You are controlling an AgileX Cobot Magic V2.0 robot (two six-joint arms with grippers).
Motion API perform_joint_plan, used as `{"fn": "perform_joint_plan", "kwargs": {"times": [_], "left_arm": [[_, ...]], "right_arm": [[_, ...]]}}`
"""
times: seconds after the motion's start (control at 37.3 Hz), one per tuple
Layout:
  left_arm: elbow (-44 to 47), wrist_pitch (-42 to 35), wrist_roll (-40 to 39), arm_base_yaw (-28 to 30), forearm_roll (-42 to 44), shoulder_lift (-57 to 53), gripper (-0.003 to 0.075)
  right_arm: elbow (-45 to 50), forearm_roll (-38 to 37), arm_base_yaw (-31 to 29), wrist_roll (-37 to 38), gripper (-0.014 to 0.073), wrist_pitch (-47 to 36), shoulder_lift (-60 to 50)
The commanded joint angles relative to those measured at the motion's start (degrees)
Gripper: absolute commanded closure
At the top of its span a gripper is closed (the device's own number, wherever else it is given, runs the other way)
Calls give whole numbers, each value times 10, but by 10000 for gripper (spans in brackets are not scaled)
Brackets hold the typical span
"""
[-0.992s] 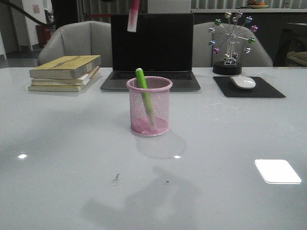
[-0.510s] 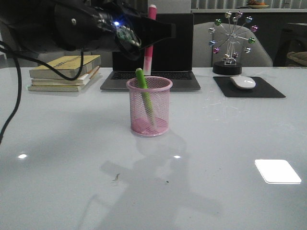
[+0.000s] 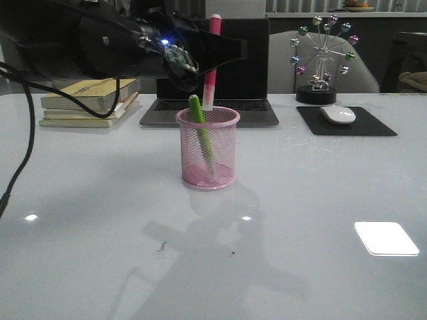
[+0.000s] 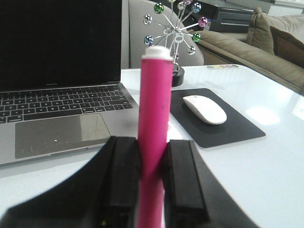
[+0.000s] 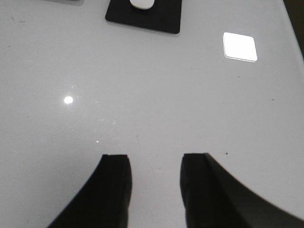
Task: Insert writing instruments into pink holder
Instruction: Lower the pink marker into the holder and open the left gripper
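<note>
Surface [image 3: 320, 267]: glossy white, bare in the near part, with reflected light patches.

Right gripper [image 5: 156, 187]: seen only in its wrist view, fingers apart with nothing between them, over bare surface.

Pink cup [image 3: 207, 148]: wire mesh, upright near the centre of the surface, in front of the laptop.

Green marker [image 3: 200, 127]: inside the cup, leaning, its top end above the rim on the left side.

Left gripper [image 3: 208, 55]: reaches in from the left above the cup, clamped on the pink marker [image 3: 211, 60]. The wrist view shows both fingers [image 4: 124, 178] pressed against the marker's barrel. The marker is held about upright, its lower end at the cup's rim at the back; whether it is already inside cannot be told.

Laptop [image 3: 220, 67]: open, screen dark, behind the cup.

Books [image 3: 90, 101]: a stack at the far left, beside the laptop.

Mouse [image 3: 338, 114]: white, on a black pad [image 3: 373, 123] at the far right.

Ornament [image 3: 323, 57]: a wheel of coloured balls on a dark base, behind the pad.

Chairs [image 3: 107, 57]: grey, beyond the surface.
</note>
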Motion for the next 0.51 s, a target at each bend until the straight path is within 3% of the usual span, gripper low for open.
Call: {"fn": "perform_joint_plan", "kwargs": {"times": [0.0,0.13,0.32,0.48], "left_arm": [[-16,-36,-6,-4,3,-21,614],[-16,-44,-7,-5,17,-6,540],[-16,-56,-7,-6,17,3,372],[-16,-84,-7,-6,20,3,346]], "right_arm": [[-15,-4,-2,-4,212,-40,-3],[-15,-4,-2,-4,212,-40,-3],[-15,-4,-2,-4,212,-40,-3],[-15,-4,-2,-4,212,-40,-3]]}}
